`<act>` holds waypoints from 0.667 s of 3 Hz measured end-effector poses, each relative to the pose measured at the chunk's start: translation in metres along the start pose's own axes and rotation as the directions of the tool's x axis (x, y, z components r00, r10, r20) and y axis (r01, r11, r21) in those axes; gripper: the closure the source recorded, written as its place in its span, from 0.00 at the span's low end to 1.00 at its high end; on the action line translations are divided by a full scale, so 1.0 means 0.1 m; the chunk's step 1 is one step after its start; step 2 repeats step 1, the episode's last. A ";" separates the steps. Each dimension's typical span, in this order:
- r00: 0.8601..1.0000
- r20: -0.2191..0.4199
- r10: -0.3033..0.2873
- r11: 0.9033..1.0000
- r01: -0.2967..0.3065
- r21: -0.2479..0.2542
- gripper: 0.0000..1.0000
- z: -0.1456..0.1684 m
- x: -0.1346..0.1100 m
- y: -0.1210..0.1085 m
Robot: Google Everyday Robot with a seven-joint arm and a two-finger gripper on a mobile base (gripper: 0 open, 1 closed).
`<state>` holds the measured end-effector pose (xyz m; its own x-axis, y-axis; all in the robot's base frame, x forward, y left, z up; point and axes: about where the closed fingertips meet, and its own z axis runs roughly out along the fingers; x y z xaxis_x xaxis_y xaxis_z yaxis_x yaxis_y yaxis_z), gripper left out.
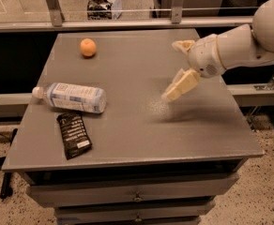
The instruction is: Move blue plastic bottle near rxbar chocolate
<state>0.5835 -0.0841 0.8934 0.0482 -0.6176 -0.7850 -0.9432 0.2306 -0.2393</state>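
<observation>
The blue plastic bottle lies on its side on the left of the grey table, its white cap pointing left. The rxbar chocolate, a flat black bar with white print, lies just in front of the bottle, close to it or touching it. My gripper hangs above the right half of the table, well to the right of the bottle. It is open and empty, with one cream finger pointing down-left and the other behind it.
An orange sits at the back left of the table. The table has drawers below its front edge. A railing and glass partition run behind it. My white arm reaches in from the right.
</observation>
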 end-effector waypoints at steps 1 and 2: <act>1.000 -0.004 -0.001 1.000 0.001 0.012 0.00 -0.09 0.01 -0.05; 1.000 -0.004 -0.001 1.000 0.001 0.012 0.00 -0.09 0.01 -0.05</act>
